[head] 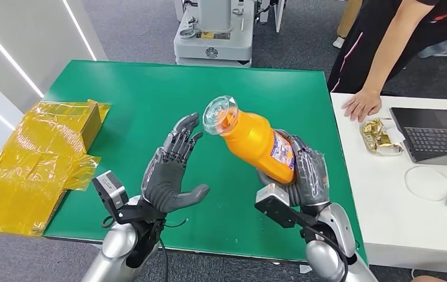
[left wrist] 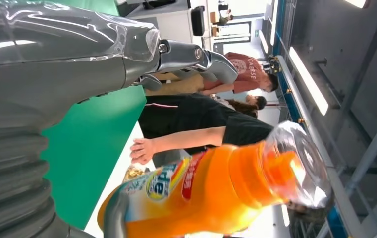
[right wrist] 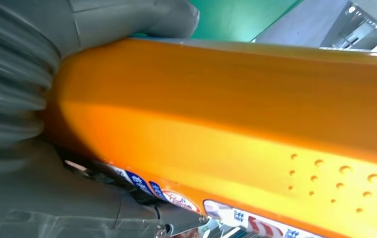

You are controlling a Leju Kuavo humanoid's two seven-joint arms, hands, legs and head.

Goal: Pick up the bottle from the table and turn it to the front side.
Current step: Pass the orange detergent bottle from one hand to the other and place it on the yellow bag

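- My right hand (head: 303, 173) has its fingers (head: 313, 167) wrapped round the lower body of the orange bottle (head: 255, 140), held tilted above the green worktop (head: 144, 97) near its right edge, clear cap toward my left.
- My left hand (head: 171, 170) hovers just beside the cap, fingers spread, holding nothing.
- Crumpled yellow film (head: 39, 158) overhangs the worktop's left edge.
- A person's hand (head: 362, 104) rests on the white table (head: 397, 205) beside it.

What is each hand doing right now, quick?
Left hand: open, fingers apart beside the bottle's cap, holding nothing.
Right hand: holding the orange bottle, tilted, above the table.
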